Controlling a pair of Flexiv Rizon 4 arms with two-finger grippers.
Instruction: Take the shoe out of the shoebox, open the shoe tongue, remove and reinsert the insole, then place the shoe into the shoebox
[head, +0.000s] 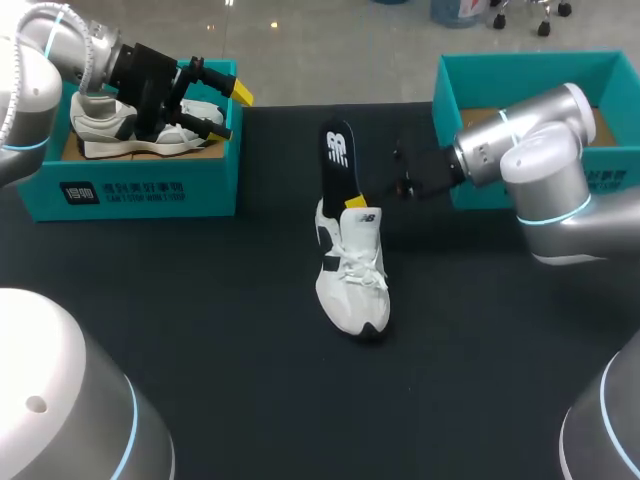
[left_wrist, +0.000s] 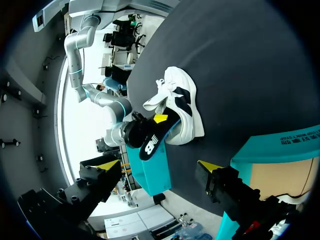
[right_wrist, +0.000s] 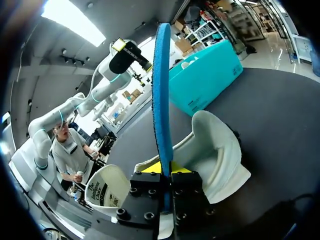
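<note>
Shoe (head: 352, 268) is out on table (head: 200, 320) centre, insole (head: 338, 160) stands mostly clear of its heel opening w/ R gripper (head: 358, 201) clamped on it, L gripper (head: 225, 108) hangs fingers apart over left shoebox (head: 150, 185), so reinsert + boxing prob. remain.

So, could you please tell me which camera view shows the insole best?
The head view: the insole shows its broad black face, standing up from the shoe. The left wrist view shows the insole farther off; the right wrist view shows it only edge-on.
</note>
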